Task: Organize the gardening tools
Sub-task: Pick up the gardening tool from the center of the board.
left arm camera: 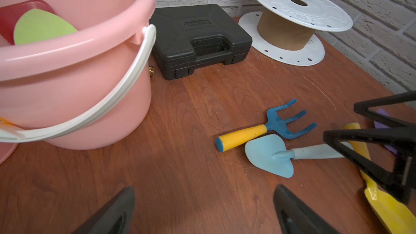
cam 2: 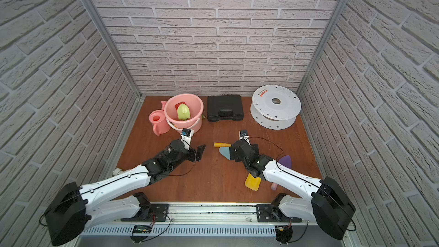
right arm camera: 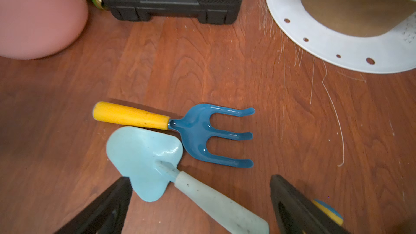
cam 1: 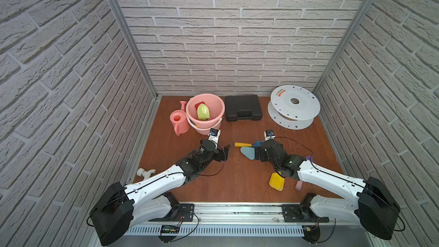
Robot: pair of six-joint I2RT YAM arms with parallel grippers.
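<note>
Brick walls (cam 1: pixel 213 43) ring a wooden table (cam 1: pixel 237 181). In both top views a green spade (cam 1: pixel 203 112) sits in the pink bucket (cam 1: pixel 215 100). Left wrist: left gripper (left arm camera: pixel 202 208) wide apart, empty; word on the black case (left arm camera: pixel 198 39) too blurry. Right wrist: right gripper (right arm camera: pixel 200 183) wide apart over the pale blue trowel (right arm camera: pixel 144 158)

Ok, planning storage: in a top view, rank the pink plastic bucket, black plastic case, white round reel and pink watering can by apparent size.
white round reel
pink plastic bucket
black plastic case
pink watering can
Bucket versus case is unsure: rim nearer camera.
</note>
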